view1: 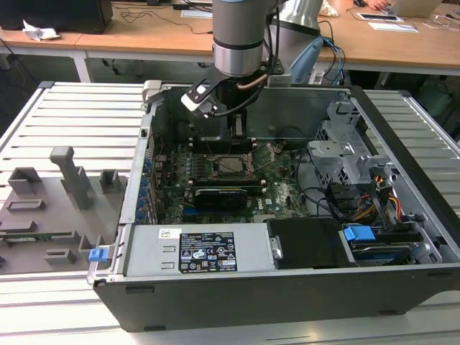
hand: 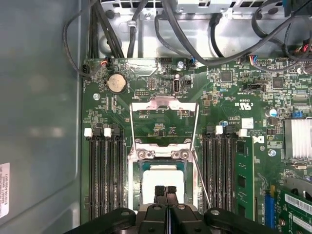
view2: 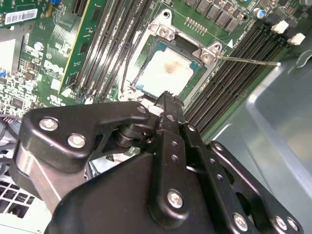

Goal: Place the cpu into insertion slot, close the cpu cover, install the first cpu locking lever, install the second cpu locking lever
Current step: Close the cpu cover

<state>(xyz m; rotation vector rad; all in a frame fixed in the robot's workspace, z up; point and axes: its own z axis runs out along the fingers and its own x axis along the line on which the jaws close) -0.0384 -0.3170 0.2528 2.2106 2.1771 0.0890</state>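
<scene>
The cpu (hand: 163, 176) lies flat in the insertion slot (hand: 138, 168) in the middle of the green motherboard (view1: 277, 194); its pale silver face also shows in the second wrist view (view2: 165, 73). The cpu cover (hand: 163, 104) stands swung open past the slot's far edge, a silvery frame with the board visible through its centre. A thin wire locking lever (hand: 201, 183) sticks out free beside the slot, also seen as a lever (view2: 248, 60). My gripper (hand: 165, 190) hangs over the cpu, fingers shut together with nothing between them. The exterior view shows the gripper (view1: 237, 131) inside the case, above the socket (view1: 231, 167).
Long black memory slots (hand: 105, 170) flank the socket on both sides. A black card (view1: 219, 194) lies in front of it, then the power supply (view1: 205, 251). A metal drive cage (view1: 345, 151) and cables stand at the exterior view's right. A grey fixture board (view1: 50, 208) lies outside the case.
</scene>
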